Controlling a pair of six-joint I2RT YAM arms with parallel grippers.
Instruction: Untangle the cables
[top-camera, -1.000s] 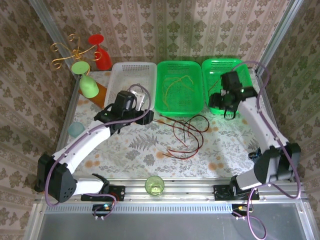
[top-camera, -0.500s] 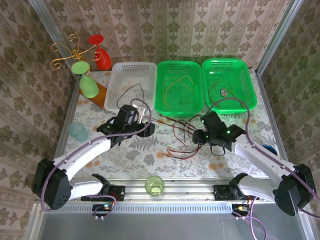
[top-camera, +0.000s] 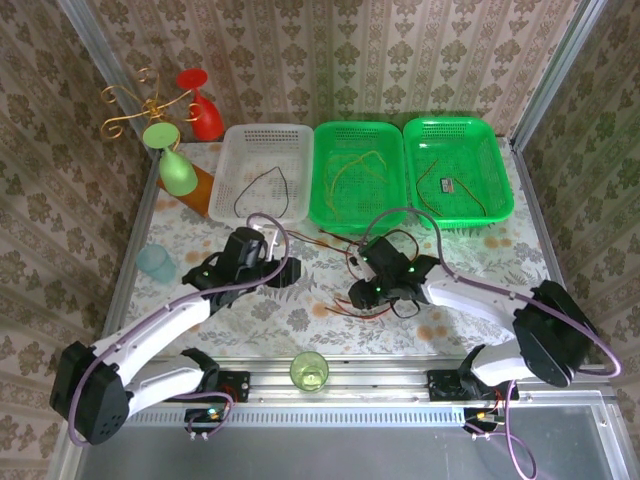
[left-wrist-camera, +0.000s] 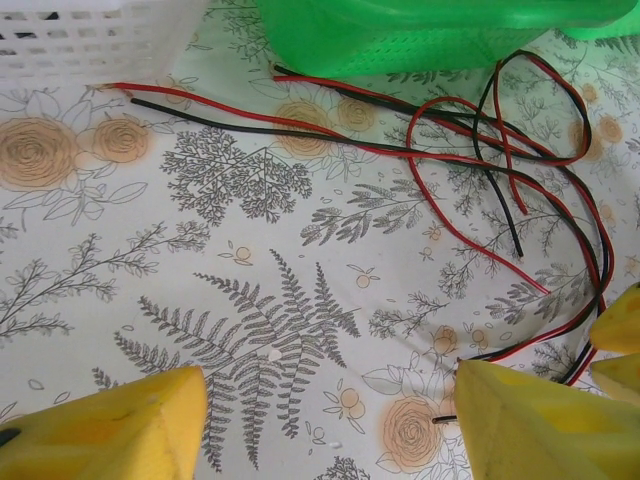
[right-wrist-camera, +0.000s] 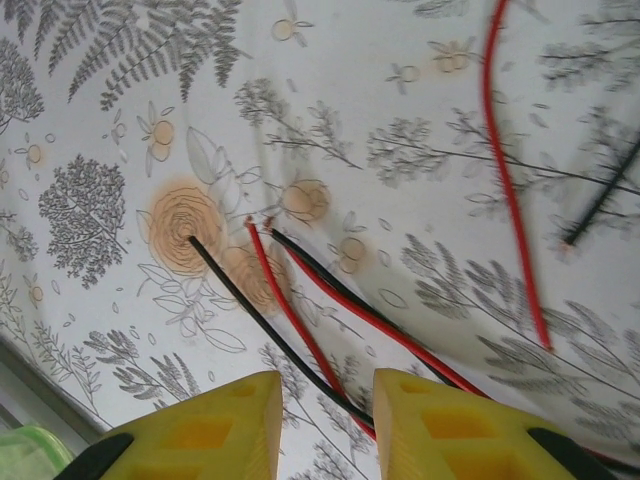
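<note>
Top view first: the cables (top-camera: 320, 239) lie in a loose red and black tangle on the bench (top-camera: 250, 310) at dead centre, just in front of the middle green basket (top-camera: 338, 210). The left pincer (top-camera: 285, 270) sits at nine o'clock of the tangle, well above the flowered cloth. The right pincer (top-camera: 358, 295) is down at seven o'clock of it, right at the near strands. Up at twelve o'clock, a white basket (top-camera: 232, 140) holds a thin black wire, the middle green one holds yellowish wire, and the right green basket (top-camera: 500, 170) holds an orange-brown one. Over to the left wrist: the left pincer (left-wrist-camera: 325, 420) is spread wide, its yellow fingers (left-wrist-camera: 110, 430) at seven and five o'clock with only bare bench (left-wrist-camera: 250, 250) between them. The cables (left-wrist-camera: 290, 123) run from eleven o'clock across to a knot of loops at two. Right wrist now: the right pincer (right-wrist-camera: 325, 420) stands apart by a narrow gap at six o'clock. The red and black cables (right-wrist-camera: 360, 312) slant straight down into that gap, and the fingers (right-wrist-camera: 470, 430) are not pressed onto them.
</note>
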